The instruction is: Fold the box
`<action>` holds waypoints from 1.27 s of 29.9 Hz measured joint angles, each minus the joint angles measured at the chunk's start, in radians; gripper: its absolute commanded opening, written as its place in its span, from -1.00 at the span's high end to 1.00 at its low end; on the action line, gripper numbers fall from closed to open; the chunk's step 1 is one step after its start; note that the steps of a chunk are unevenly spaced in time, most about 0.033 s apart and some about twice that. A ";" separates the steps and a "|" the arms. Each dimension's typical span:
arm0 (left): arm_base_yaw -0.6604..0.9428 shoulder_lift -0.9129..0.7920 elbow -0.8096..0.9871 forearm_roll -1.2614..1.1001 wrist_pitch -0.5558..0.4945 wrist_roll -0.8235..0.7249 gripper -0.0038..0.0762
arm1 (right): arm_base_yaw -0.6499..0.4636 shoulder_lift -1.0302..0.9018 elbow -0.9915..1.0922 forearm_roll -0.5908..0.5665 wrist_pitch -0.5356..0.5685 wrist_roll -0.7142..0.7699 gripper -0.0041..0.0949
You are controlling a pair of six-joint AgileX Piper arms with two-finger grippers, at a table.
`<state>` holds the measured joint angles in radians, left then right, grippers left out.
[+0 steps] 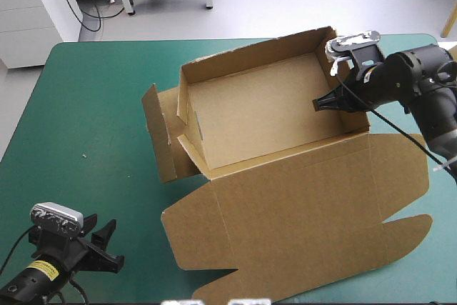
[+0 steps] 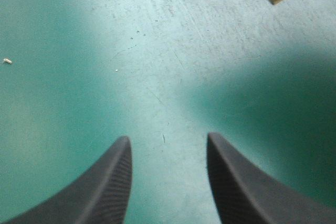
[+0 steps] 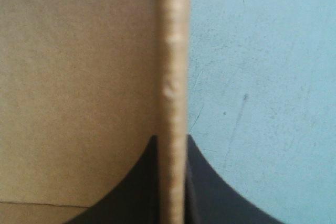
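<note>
Table [image 1: 93, 105], teal-green cover: brown box [image 1: 264, 112] sits on it, open tray, lid flat toward near edge.

Left arm [image 1: 34, 276]: low at the counter's [image 1: 93, 105] near-left corner.
Left end effector [image 1: 113, 245]: fingers [image 2: 107, 187] spread apart.
Right arm [image 1: 423, 85]: reaches in from the right side.
Right end effector [image 1: 319, 103]: pinched on the box's [image 1: 257, 116] right wall.

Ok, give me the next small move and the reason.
Probably bring the left gripper to the splayed left flap of the box and raise it: the right gripper is shut on the right wall, while the left stands open over bare teal-green cover.
</note>
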<state>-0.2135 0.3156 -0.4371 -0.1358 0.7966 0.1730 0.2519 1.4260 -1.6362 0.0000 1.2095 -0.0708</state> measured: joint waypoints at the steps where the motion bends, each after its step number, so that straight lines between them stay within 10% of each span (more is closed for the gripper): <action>1: 0.000 0.000 0.000 0.000 0.000 0.003 -0.33 | 0.000 -0.013 0.000 0.000 0.002 0.000 0.96; 19: 0.000 0.053 -0.038 -0.024 -0.046 -0.060 -0.32 | 0.000 -0.088 -0.001 0.000 0.012 -0.018 0.96; 38: 0.050 0.734 -0.455 -0.025 -0.008 -0.173 -0.32 | 0.000 -0.090 -0.001 -0.014 0.012 -0.054 0.96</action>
<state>-0.1633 1.0497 -0.8916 -0.1604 0.7889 0.0000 0.2519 1.3357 -1.6369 -0.0139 1.2211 -0.1243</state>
